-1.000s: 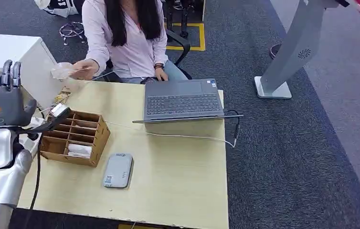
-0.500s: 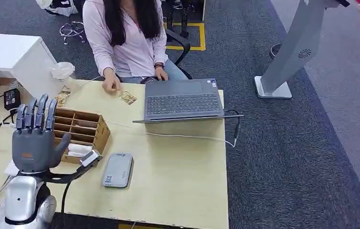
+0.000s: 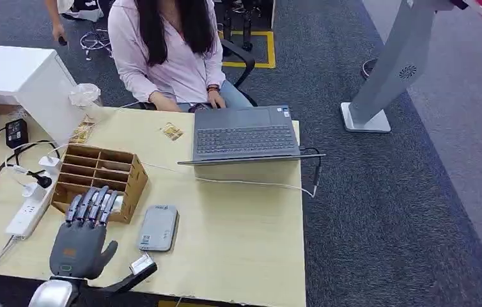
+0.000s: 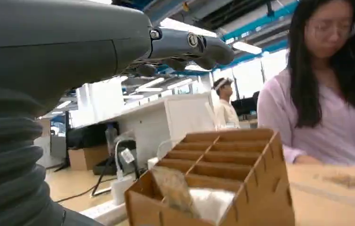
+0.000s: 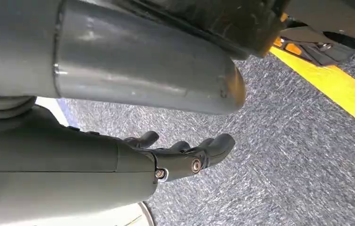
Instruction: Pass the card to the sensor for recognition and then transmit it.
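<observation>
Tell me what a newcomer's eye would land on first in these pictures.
First, the robot's grey left hand, raised over the near left part of the wooden table, fingers apart and holding nothing, just short of the brown cardboard organizer. Next, the person in a pink shirt seated at the far edge behind the open laptop. Between hand and laptop, a flat grey sensor lies on the table.

Left hand hovers empty beside the wooden organizer.
</observation>
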